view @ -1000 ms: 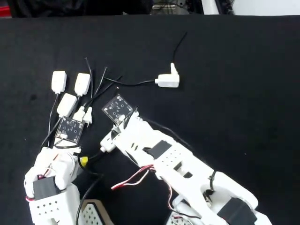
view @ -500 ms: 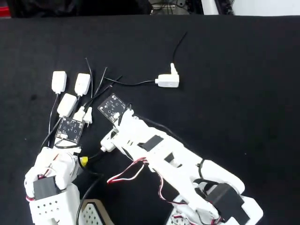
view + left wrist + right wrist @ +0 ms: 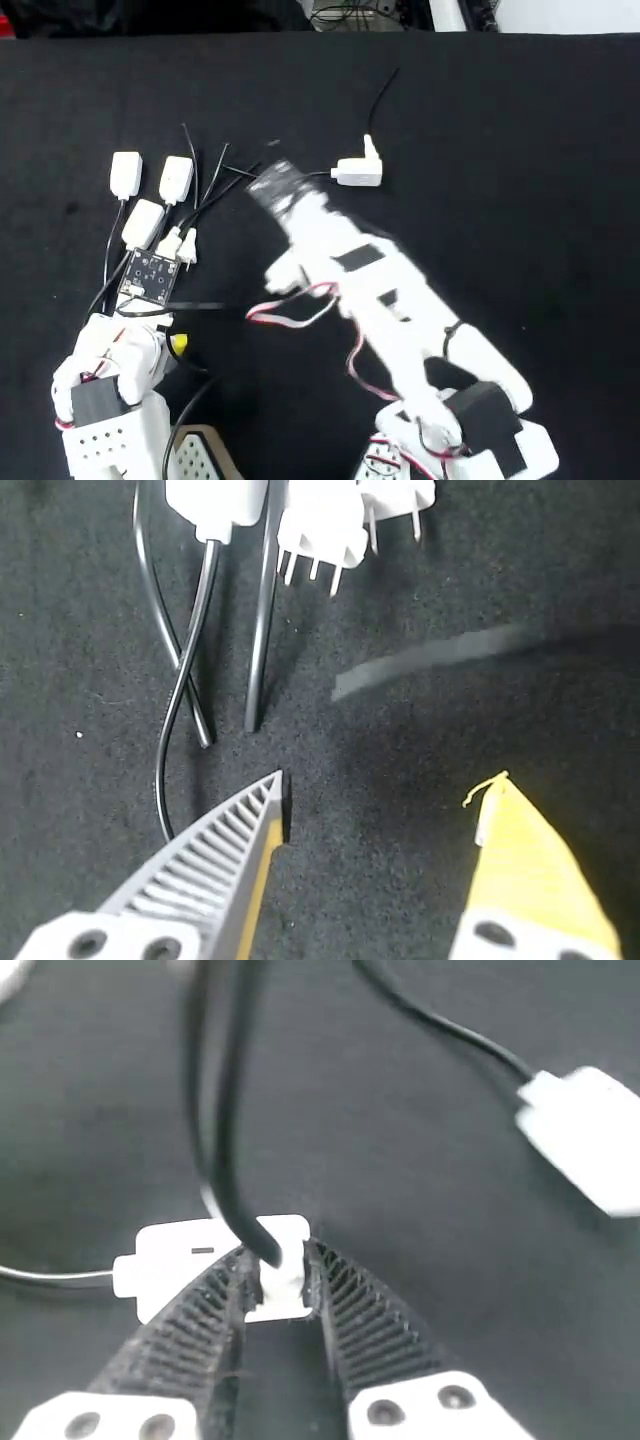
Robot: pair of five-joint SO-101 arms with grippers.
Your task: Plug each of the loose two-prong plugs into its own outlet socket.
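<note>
Near the angled plug (image 3: 357, 172), the right gripper (image 3: 280, 1260) pinches a corded white piece (image 3: 170, 1265) by its end; it could twist loose.

A black cloth-covered table (image 3: 520, 150) carries three white rectangular plastic outlet sockets at upper left and two small white two-prong plugs (image 3: 178, 243) just beside them, with the left arm's black square camera board (image 3: 152, 275) below. A white angled plug (image 3: 357, 172) on a thin black cord (image 3: 380, 100) lies at upper centre, with loose black wires (image 3: 215, 185) between.
</note>
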